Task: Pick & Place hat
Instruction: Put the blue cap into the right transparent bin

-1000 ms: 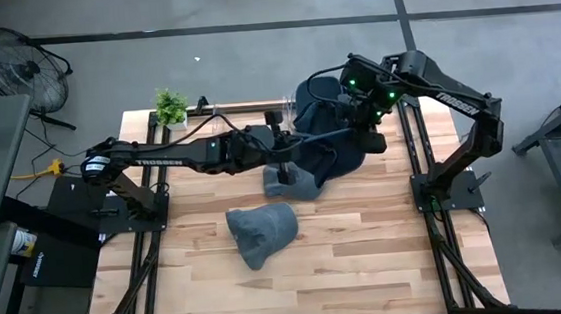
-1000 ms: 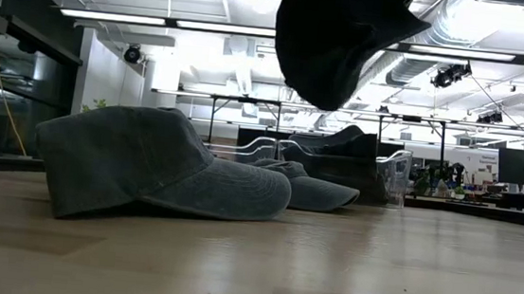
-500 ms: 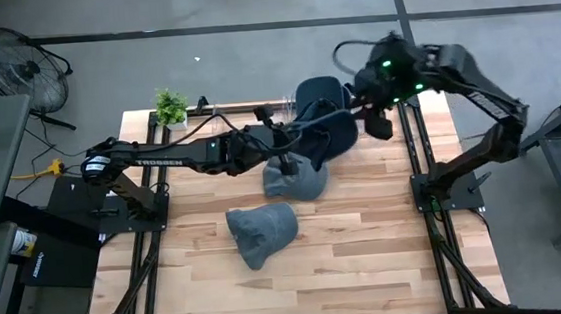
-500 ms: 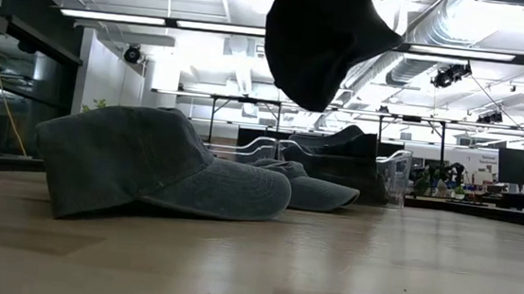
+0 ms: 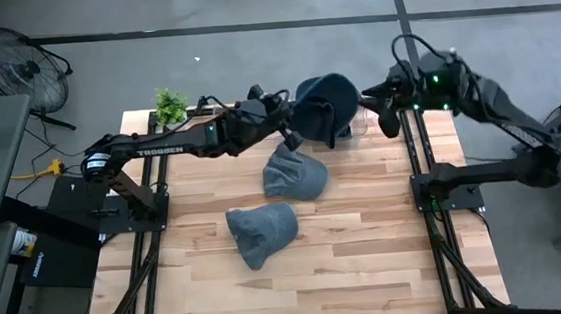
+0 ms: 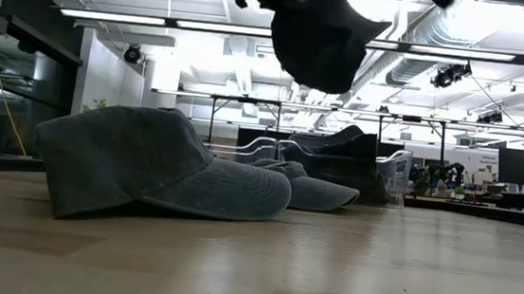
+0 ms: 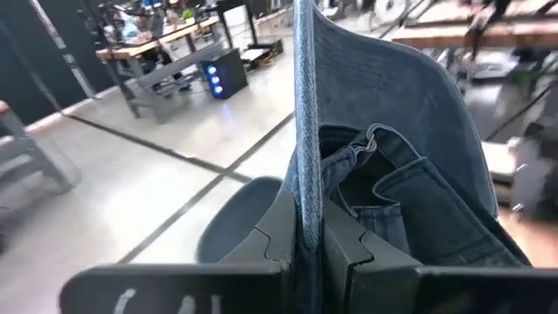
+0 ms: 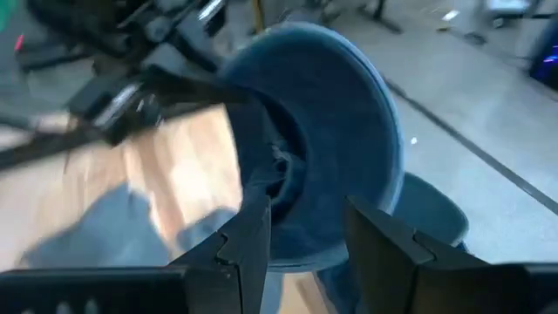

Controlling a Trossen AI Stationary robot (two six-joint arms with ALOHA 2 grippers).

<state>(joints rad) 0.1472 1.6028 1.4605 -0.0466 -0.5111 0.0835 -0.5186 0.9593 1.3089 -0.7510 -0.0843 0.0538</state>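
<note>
A dark blue hat (image 5: 322,109) hangs in the air over the table's far edge, high in the low view (image 6: 324,38). My left gripper (image 5: 287,131) is shut on it from the table's left side. My right gripper (image 5: 385,109) stands open just to the hat's right, apart from it; in the right wrist view its fingers frame the hat (image 8: 331,113) without touching. The left wrist view shows the hat's inside with its strap buckle (image 7: 370,135). My left gripper (image 7: 305,235) pinches a thin edge of the hat (image 7: 305,183) between its two fingers, seen edge-on; brim or crown rim, I cannot tell. The fingers come roughly level from the table's left. The hat is lifted clear and hangs beyond and below the fingers.
Two grey-blue hats lie on the wood, one mid-table (image 5: 295,176) and one nearer the front (image 5: 263,234). A clear bin (image 6: 398,173) with more hats stands at the far edge under the held hat. A small plant (image 5: 169,106) is at the far left corner.
My right gripper has come off the hat and drawn away toward the table's right edge. My left gripper has carried the hat up and toward the far edge. The hat has turned about and now hangs higher, from the left gripper alone.
</note>
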